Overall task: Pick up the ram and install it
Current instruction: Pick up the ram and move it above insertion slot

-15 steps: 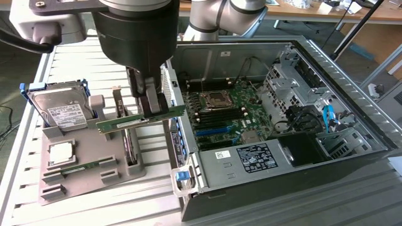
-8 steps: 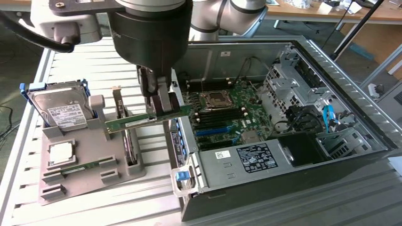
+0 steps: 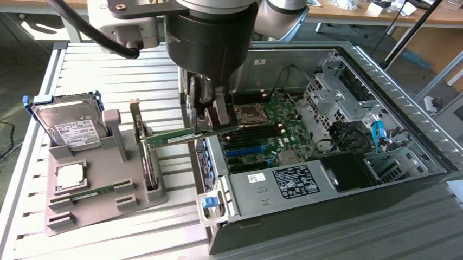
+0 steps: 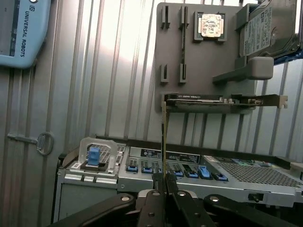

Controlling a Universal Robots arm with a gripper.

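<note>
Fingers (image 4: 152,204) pressed onto the ram (image 3: 173,138), pinching it near one end. Gripper (image 3: 214,121) hangs just over the open computer case (image 3: 412,124), at its side wall. Ram held in air, on its long edge, roughly level. Gripped end sits above the case interior, free end projects outside the case. Not seated in any slot.

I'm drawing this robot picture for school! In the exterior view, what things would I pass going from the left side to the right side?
hard drive → the ram, gripped at one end by the pincer → motherboard → blue cables
</note>
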